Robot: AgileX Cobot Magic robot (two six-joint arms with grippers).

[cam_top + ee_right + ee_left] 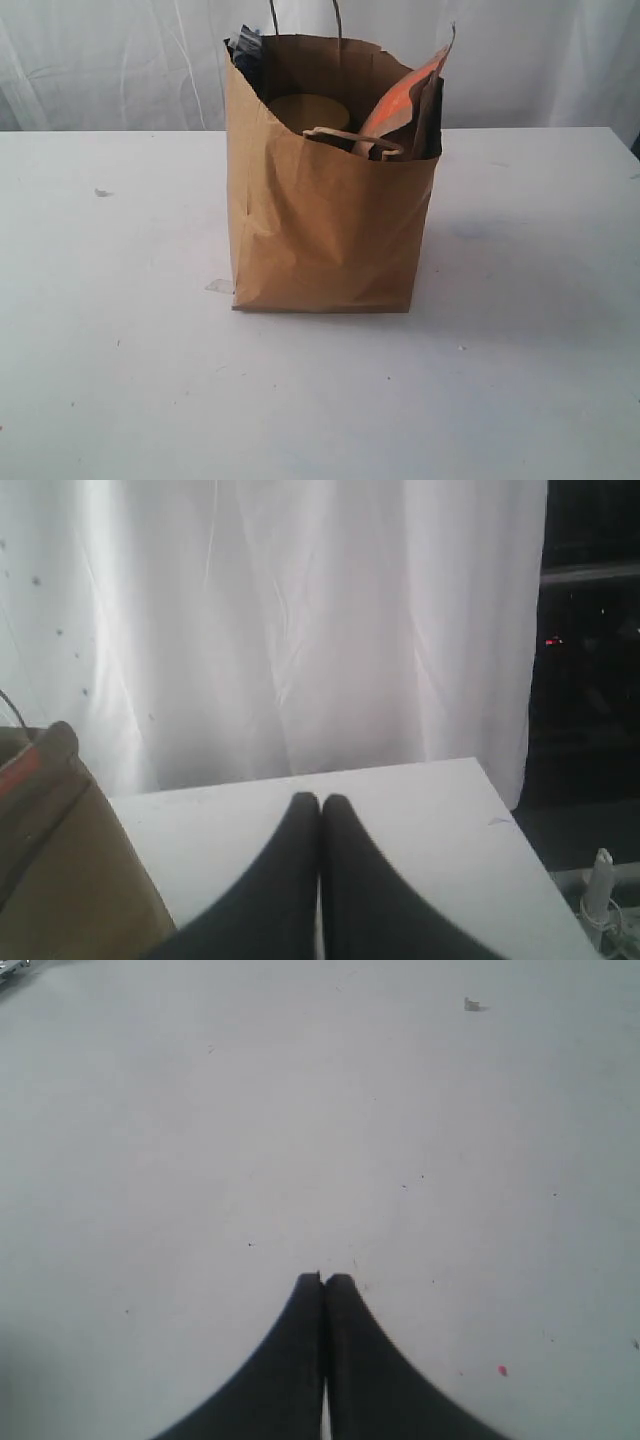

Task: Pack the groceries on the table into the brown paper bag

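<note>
1. I see the paper bag [320, 240] standing upright near the middle of the white table [100, 380], its mouth open and its sides creased.
2. A pouch with an orange label [405, 105] sticks out of the mouth on the right. It leans against that wall, and its top stands above the rim.
3. At the back left corner a dark packet [245, 48] shows just over the rim.
4. Between those two, lower inside, there is a round tan top [308, 110] — I can't tell what it belongs to.
5. One cord handle [355, 140] lies folded over the front rim next to the pouch. The other handle [303, 15] stands up at the back.
6. A small pale scrap [218, 286] lies on the table just beside the bag's lower left corner.
7. My left claw [323, 1278] has its tips pressed together with nothing between them, above bare, speckled tabletop.
8. My right claw [320, 798] is closed the same way and empty — it is above the table near its corner. The bag's side is close by, with a strip of the orange pouch showing, and a white curtain [300, 630] hangs behind.
</note>
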